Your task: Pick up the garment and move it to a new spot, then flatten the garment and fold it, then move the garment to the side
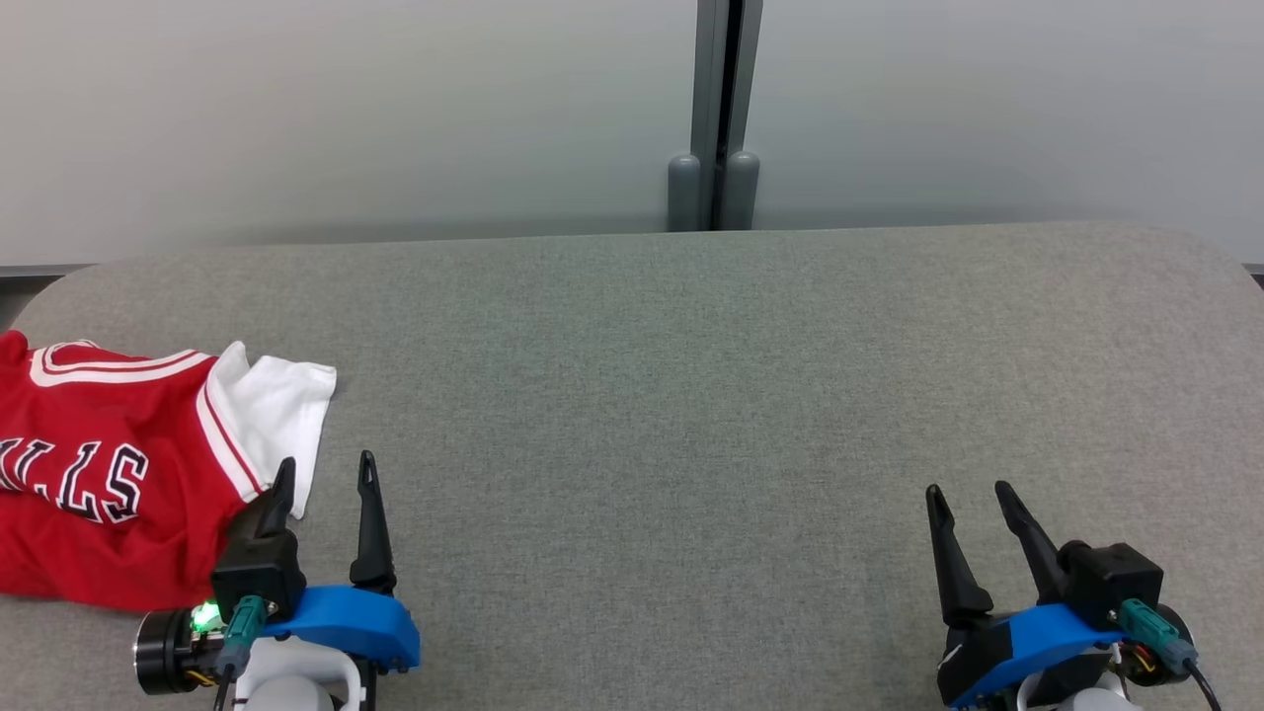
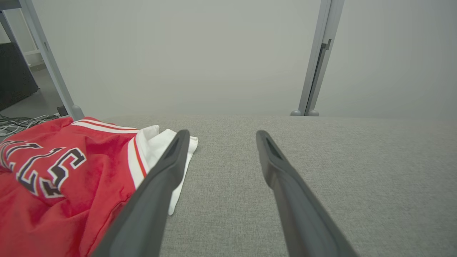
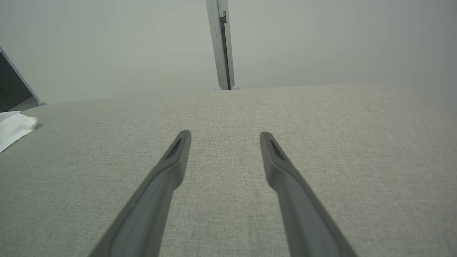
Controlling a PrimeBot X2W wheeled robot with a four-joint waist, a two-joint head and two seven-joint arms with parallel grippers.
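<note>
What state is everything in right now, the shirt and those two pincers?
Red jersey: lying rumpled at the left end of the table, not gripped.
Left pincer: open, empty, beside the jersey's white sleeve.
Right pincer: open, empty, above bare table.

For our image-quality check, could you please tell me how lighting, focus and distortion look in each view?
Head view: soft, even light, no glare on the table; the garment lettering is sharp. Left wrist view: the left gripper fingers blur toward the bottom edge, and the post leans, likely wide-angle distortion. Right wrist view: same near blur on the right gripper; table weave crisp.
</note>
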